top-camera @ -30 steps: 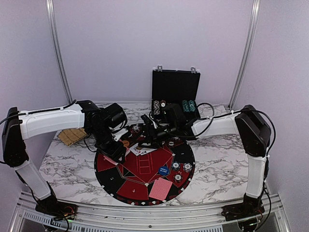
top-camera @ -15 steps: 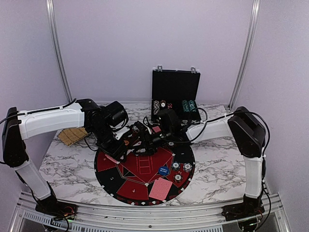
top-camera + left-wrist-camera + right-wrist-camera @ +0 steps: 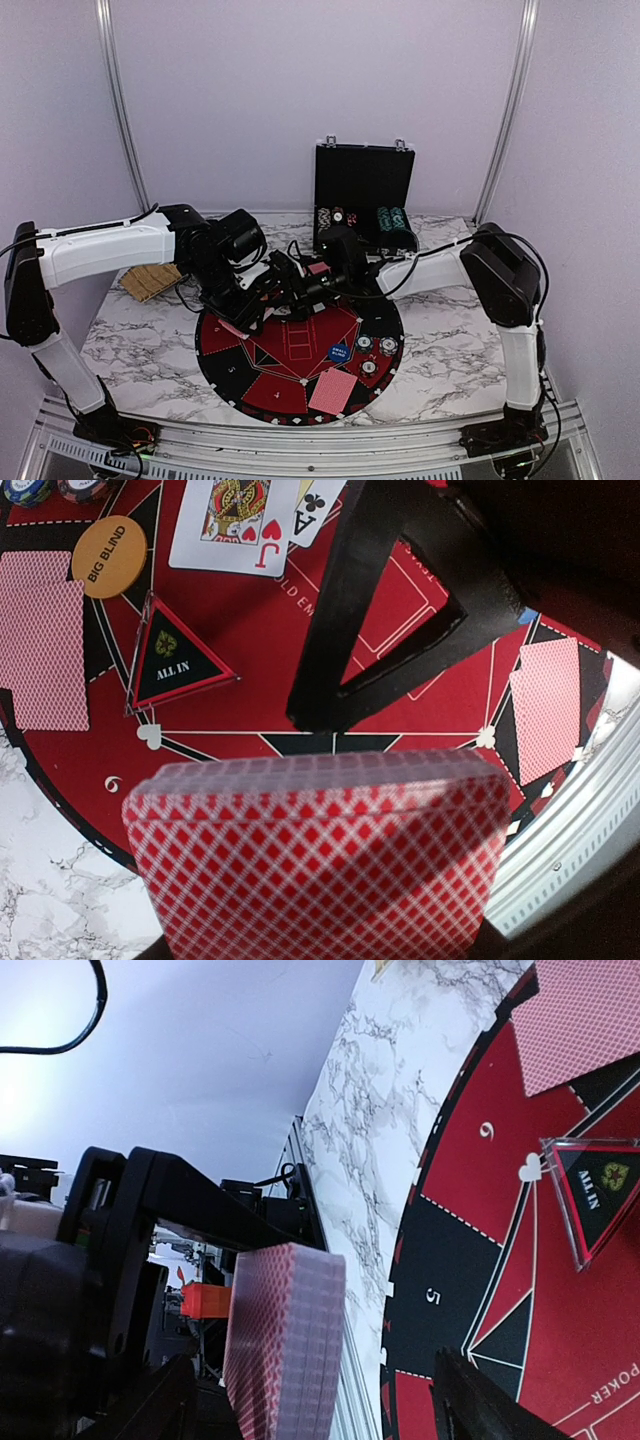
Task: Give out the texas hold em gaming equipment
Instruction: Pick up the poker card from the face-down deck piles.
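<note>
a black hinged case (image 3: 362, 180) is stood open at upper centre, behind a round black-and-red numbered mat (image 3: 232, 368) laid on the marbled tabletop (image 3: 450, 360); a tan slatted piece (image 3: 150, 282) is seen at left.

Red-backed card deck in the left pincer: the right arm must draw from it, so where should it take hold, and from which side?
Take the red-backed card deck by its free far edge, pinching across the thickness and coming in opposite the left pincer. That pincer clamps the deck at its two sides near the wrist, so the far edge is probably the only part standing clear.
</note>
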You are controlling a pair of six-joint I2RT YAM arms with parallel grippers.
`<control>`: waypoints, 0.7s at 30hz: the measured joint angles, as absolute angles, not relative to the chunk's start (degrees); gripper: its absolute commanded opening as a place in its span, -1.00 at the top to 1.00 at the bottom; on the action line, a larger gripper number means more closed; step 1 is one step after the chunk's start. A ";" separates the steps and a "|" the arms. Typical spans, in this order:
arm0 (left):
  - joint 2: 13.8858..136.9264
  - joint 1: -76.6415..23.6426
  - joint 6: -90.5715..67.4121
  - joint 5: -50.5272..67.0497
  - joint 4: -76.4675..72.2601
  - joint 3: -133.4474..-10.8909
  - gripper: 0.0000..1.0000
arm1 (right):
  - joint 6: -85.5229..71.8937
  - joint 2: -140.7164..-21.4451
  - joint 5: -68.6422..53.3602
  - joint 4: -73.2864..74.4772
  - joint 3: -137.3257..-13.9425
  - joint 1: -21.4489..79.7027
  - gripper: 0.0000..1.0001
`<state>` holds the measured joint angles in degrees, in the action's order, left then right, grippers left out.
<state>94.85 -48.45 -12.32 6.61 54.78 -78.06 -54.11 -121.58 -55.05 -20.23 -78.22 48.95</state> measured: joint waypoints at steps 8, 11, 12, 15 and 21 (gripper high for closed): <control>94.85 -48.45 -12.32 6.61 54.78 -78.06 0.18 | -54.85 -123.90 -55.00 -20.36 -79.66 50.00 -0.53; 94.85 -48.45 -12.32 6.61 54.78 -78.06 0.18 | -54.35 -123.98 -54.85 -19.73 -80.12 49.98 -0.50; 94.85 -48.45 -12.32 6.61 54.78 -78.06 0.18 | -54.19 -123.98 -54.72 -19.53 -80.12 49.89 -0.49; 94.85 -48.45 -12.32 6.61 54.78 -78.06 0.18 | -53.49 -123.98 -54.15 -18.39 -80.12 49.41 -0.44; 94.85 -48.45 -12.32 6.52 55.20 -78.04 0.18 | -51.64 -123.96 -53.49 -17.39 -80.14 48.47 -0.31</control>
<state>94.85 -48.45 -12.32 6.52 55.20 -78.04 -51.64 -123.96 -53.49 -17.39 -80.14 48.47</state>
